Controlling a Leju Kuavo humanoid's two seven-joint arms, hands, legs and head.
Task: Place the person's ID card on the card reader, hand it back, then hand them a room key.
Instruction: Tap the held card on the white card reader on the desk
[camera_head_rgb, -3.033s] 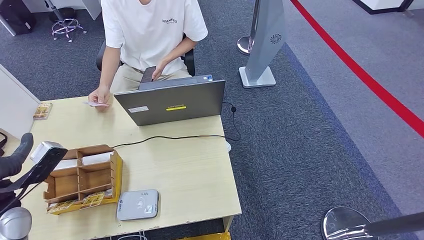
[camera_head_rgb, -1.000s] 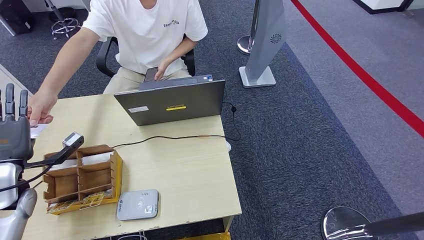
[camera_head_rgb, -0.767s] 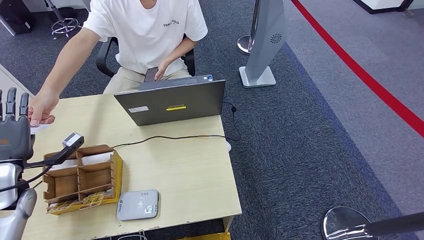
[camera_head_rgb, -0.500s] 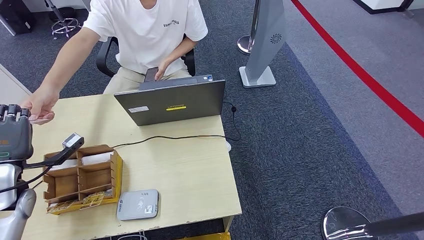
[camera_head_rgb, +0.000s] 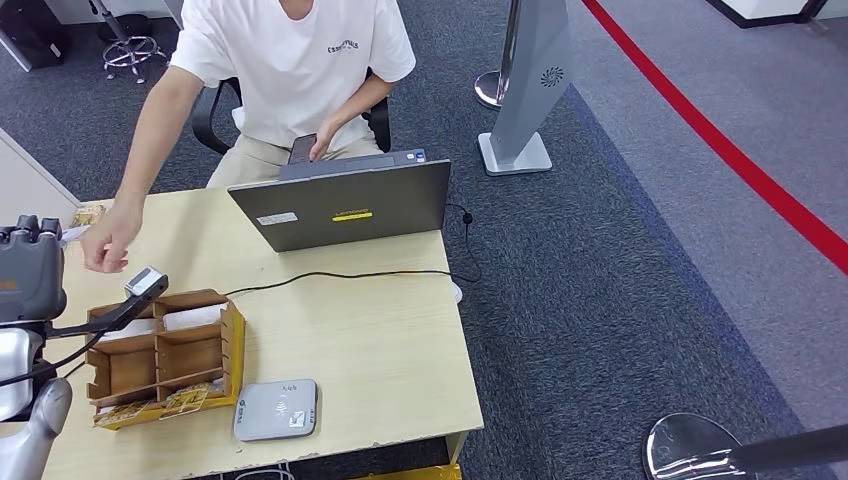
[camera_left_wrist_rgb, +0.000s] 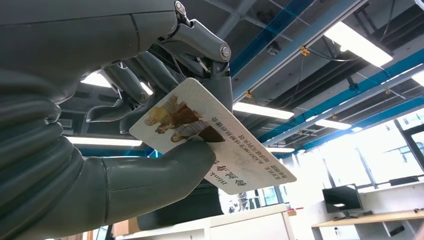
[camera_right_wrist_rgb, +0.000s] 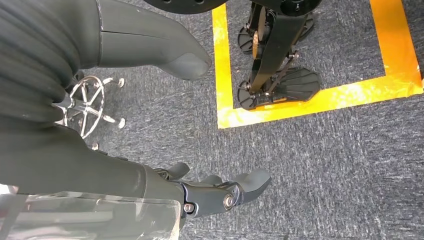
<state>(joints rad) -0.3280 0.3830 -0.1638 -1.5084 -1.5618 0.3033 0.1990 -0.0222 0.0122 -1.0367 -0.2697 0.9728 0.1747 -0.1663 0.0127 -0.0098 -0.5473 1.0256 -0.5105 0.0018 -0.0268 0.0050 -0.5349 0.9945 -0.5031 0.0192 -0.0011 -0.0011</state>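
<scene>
My left hand (camera_head_rgb: 30, 275) is raised at the table's left edge and pinches the white ID card (camera_left_wrist_rgb: 210, 137) between thumb (camera_left_wrist_rgb: 155, 170) and fingers; the card shows a printed picture and text. In the head view only a sliver of the card (camera_head_rgb: 68, 234) peeks beside the hand. The person's hand (camera_head_rgb: 108, 245) hovers just right of mine, apart from the card. The grey card reader (camera_head_rgb: 276, 409) lies at the table's front edge. Room key cards (camera_head_rgb: 160, 403) sit in the wooden organizer (camera_head_rgb: 235, 340). My right hand (camera_right_wrist_rgb: 200, 192) hangs over the floor, fingers apart, holding nothing.
A grey laptop (camera_head_rgb: 340, 208) stands open at the far side, its black cable (camera_head_rgb: 340, 274) running across the tabletop (camera_head_rgb: 370, 340). A seated person in a white shirt (camera_head_rgb: 295, 60) faces me. A small card stack (camera_head_rgb: 86, 214) lies at the table's far left corner.
The person passed the card to my raised left hand, whose fingers closed on it. Their hand has since let go and drawn back to the right and down.
</scene>
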